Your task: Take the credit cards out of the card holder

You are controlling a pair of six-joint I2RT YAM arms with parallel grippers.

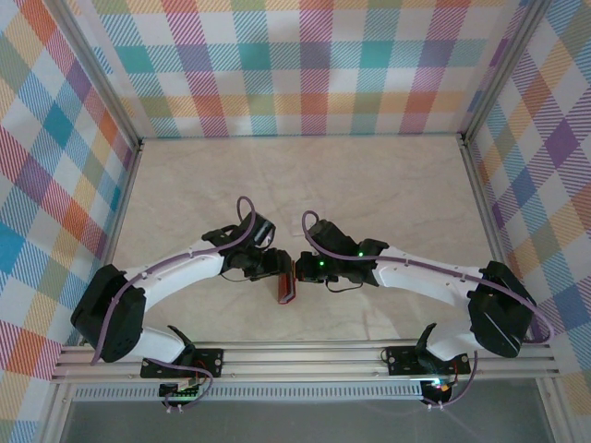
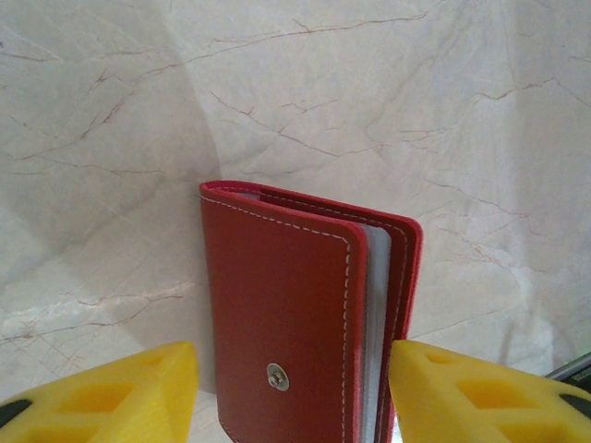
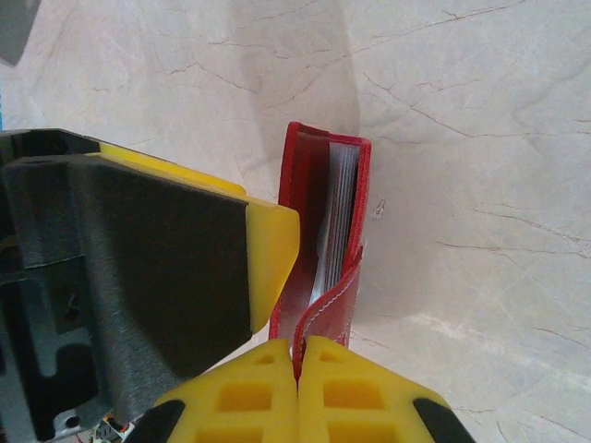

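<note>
Stretching pale and marbled between plaid walls (image 1: 305, 65), the bench (image 1: 369, 185) is carrying the card holder (image 1: 286, 284) on edge near its front edge. The right gripper (image 3: 297, 369) is clenching one cover, and the left gripper (image 2: 294, 388) is straddling it, released.

I read the desk (image 1: 305, 185) as pale and marble-patterned, closed in by plaid panels (image 1: 305, 74) along its far, left and right edges. The left arm (image 1: 175, 277) and right arm (image 1: 434, 277) reach inward and meet near the middle of the near edge. The red card holder (image 1: 286, 286) stands on edge between them. The left gripper (image 1: 274, 268) is at its left side and the right gripper (image 1: 300, 269) at its right. Green lights (image 1: 320, 265) glow on the right wrist. The right jaws are closed on one cover, and the left jaws are open around the holder.
</note>
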